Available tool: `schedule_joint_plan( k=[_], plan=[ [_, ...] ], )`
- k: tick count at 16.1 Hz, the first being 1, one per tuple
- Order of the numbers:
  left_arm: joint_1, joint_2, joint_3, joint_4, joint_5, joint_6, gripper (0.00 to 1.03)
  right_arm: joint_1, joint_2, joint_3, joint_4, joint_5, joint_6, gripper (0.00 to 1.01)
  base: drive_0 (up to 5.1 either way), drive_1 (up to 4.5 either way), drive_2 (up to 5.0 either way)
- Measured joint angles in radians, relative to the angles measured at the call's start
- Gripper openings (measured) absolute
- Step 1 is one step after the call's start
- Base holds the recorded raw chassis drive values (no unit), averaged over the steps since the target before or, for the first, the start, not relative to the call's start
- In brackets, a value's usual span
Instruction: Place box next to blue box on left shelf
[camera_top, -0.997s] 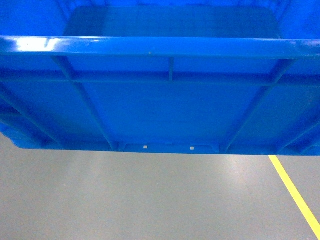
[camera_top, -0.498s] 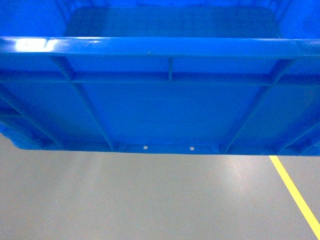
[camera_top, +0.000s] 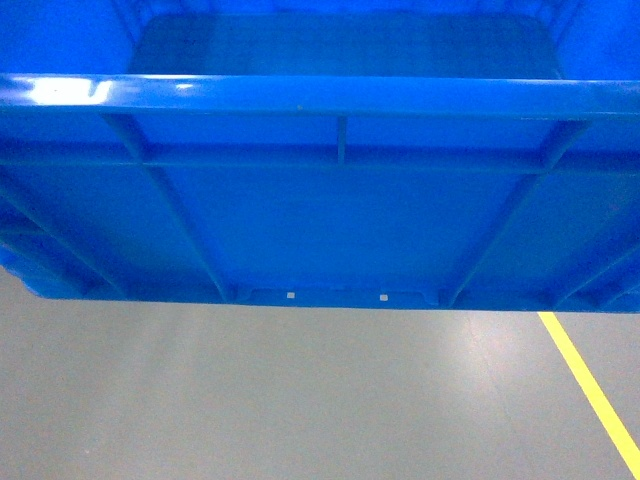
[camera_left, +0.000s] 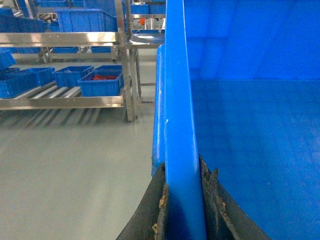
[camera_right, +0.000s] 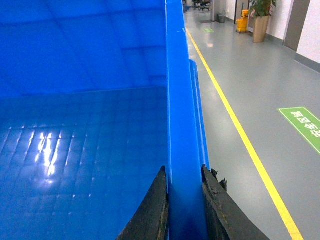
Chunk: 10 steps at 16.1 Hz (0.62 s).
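Head view: the box (camera_top: 330, 200) fills the upper two thirds of the frame, open top toward 12 o'clock, its ribbed near wall facing the camera, thick rim running straight across, two small pale dots at the base edge near 6 o'clock of the wall. It hangs clear above the grey floor (camera_top: 280, 400); a yellow line (camera_top: 590, 390) crosses the floor at 4 o'clock. Neither gripper shows here. Left wrist view: the left gripper (camera_left: 184, 210) sits at 6 o'clock, its dark worn fingers (camera_left: 159, 205) pressed on either side of the crate's left rim, clamped narrow on the wall. Crate interior lies toward 3 o'clock. At 10 o'clock stands the left shelf (camera_left: 65, 100), metal-railed, with roller lanes and several small blue crates (camera_left: 100, 82) on it, well apart from the held box. Right wrist view: the right gripper (camera_right: 184, 210) at 6 o'clock pinches the right rim the same way, fingers tight against both faces. Crate floor spreads toward 9 o'clock; the yellow line runs toward 1 o'clock, a green floor marking (camera_right: 305, 125) at 3 o'clock.
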<state>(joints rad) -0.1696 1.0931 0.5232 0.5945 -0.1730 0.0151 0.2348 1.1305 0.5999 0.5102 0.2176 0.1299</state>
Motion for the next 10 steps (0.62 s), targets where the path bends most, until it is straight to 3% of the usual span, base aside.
schedule_joint_plan(
  k=[10],
  plan=[
    [0.0,0.0,0.0,0.002,0.0,0.001,0.11,0.0,0.0,0.0,-0.003,0.0,0.0,0.11,0.1,4.04,-3.9]
  ],
)
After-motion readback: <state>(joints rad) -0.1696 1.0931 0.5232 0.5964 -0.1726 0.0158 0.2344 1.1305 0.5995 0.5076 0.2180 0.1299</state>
